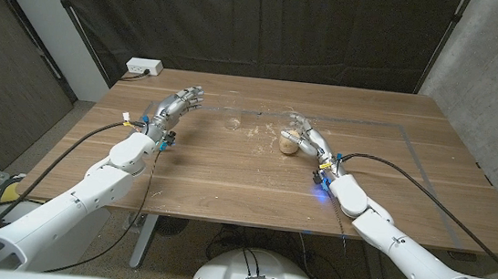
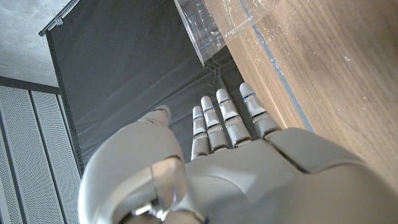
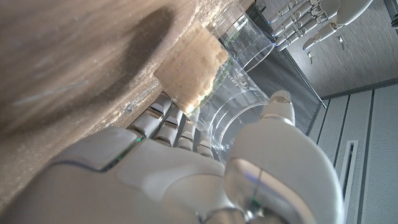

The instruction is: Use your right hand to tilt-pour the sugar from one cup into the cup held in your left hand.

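Observation:
A clear cup with brown sugar (image 1: 287, 144) stands on the table right of centre. My right hand (image 1: 307, 138) is open around it; in the right wrist view the fingers (image 3: 171, 127) and the thumb lie on either side of the sugar cup (image 3: 193, 68). An empty clear cup (image 1: 232, 122) stands by itself near the middle, also seen as the empty cup (image 3: 249, 46) and the empty cup (image 2: 202, 28). My left hand (image 1: 175, 105) hovers to the left of it with fingers stretched out and apart, holding nothing; the left hand (image 2: 230, 162) is short of the cup.
A white power strip (image 1: 143, 67) lies at the table's far left corner. Loose sugar grains (image 1: 251, 132) are scattered between the two cups. A dark curtain hangs behind the table. Cables run along both arms.

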